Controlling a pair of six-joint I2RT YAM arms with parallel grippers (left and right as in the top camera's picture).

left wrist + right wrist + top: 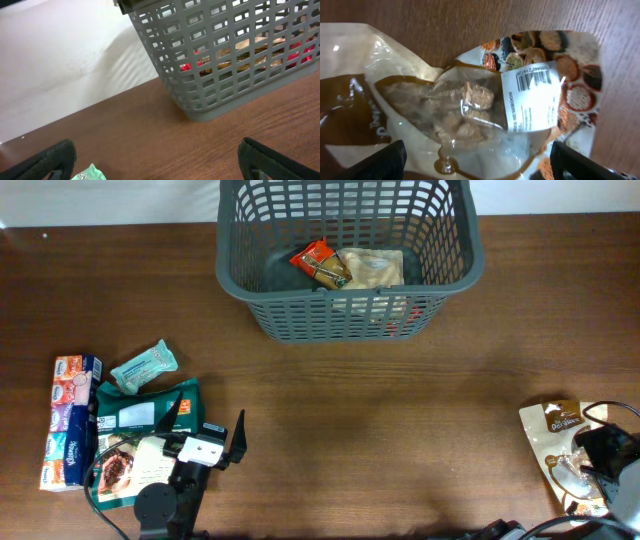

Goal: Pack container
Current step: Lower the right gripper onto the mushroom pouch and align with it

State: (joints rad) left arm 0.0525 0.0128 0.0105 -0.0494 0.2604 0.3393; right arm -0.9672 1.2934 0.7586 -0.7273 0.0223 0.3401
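**Q:** Overhead first. Where's your open room?
**A:** The container (350, 320) sits centre at the far edge of the table (400, 430), with a red packet (318, 262) and a beige packet (372, 268) inside. There's bare wood between it and both arms. Your left gripper (205, 430) is raised at the near edge, over a green pouch (145, 408) with tissue packs (70, 420) just beside. Your right gripper (590, 465) is in the near-right corner over a brown pouch (552, 430), half cut off by the frame.

**Q:** Left wrist?
**A:** The fingers (55, 160) are spread wide with nothing between them. The camera is aimed level at the container's corner. This view also shows the table edge right behind it.

**Q:** Right wrist?
**A:** It points straight down. The fingers (375, 162) are spread wide, straddling the pouch. I can't tell if they touch it. A barcode label (532, 97) shows only here.
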